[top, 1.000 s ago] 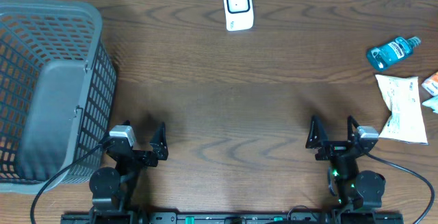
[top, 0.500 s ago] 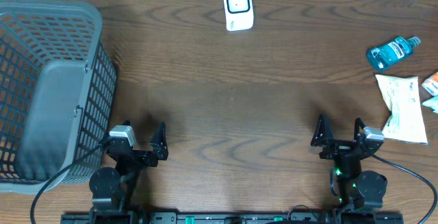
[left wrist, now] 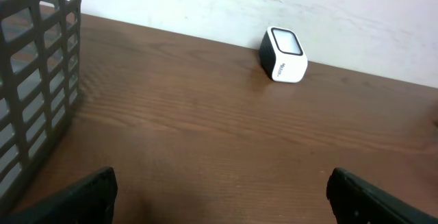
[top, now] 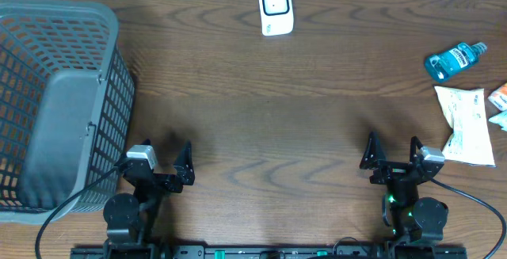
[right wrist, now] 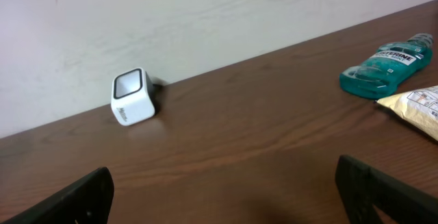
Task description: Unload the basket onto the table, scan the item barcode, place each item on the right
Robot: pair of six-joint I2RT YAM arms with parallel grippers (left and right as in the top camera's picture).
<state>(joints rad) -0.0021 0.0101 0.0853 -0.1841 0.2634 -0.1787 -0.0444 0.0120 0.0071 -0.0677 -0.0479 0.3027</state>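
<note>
A brown wooden table [right wrist: 260, 148] runs back to a pale wall [right wrist: 171, 18]. Far on the left, close to the wall, a small white scanner [right wrist: 133, 96] sits with its dark window tilted upward. At the right, a teal mouthwash bottle [right wrist: 387, 65] lies on its side (label up), with a white packet [right wrist: 415, 107] just nearer, cut by the frame edge. The right gripper [right wrist: 226, 195] stands wide apart and empty, its dark fingertips [right wrist: 75, 200] in the near corners.
</note>
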